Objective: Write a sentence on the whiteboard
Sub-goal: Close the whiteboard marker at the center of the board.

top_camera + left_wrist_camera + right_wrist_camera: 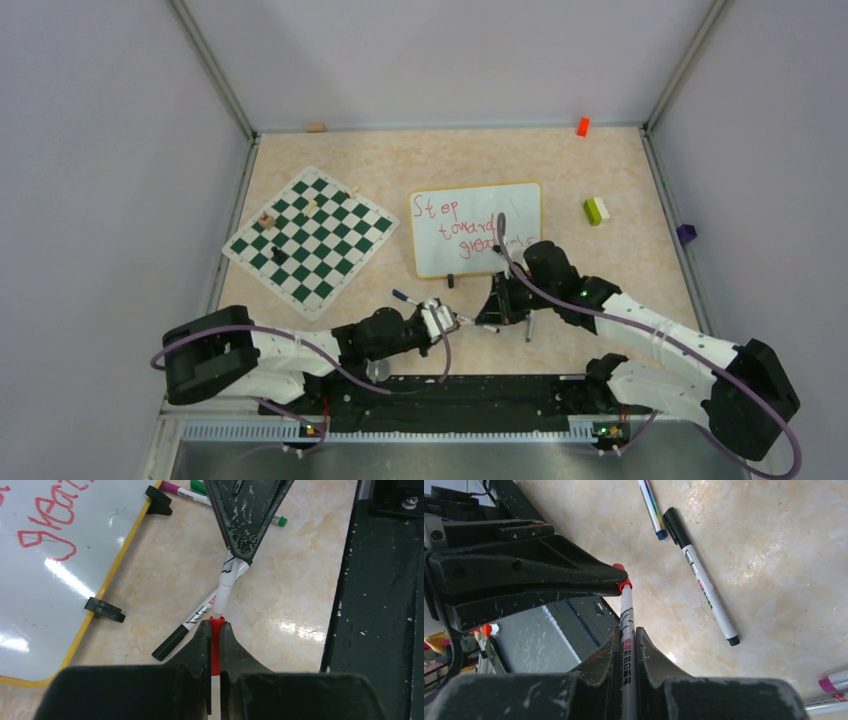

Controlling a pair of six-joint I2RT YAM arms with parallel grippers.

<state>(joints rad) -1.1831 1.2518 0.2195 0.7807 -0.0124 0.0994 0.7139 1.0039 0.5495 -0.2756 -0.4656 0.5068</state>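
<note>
The whiteboard (445, 258) lies on the table (620, 170) at mid-frame in the top view. The sentence (465, 228) runs across it in three red lines. Just below its lower edge, the left gripper (215, 625) has its jaws pinched narrow on a red cap (215, 640). The right gripper (626, 632) has its jaws clamped on a white marker (627, 615), whose end meets that cap. A chessboard mat (308, 240) lies to the board's left.

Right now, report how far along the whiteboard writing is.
Done: the sentence sits in three red lines on the whiteboard. In hand: the right jaws clamp the marker, the left jaws clamp its red cap, the two meeting end to end; whether the cap is fully seated I cannot tell. Left, probably: finish capping and put the marker down.
</note>
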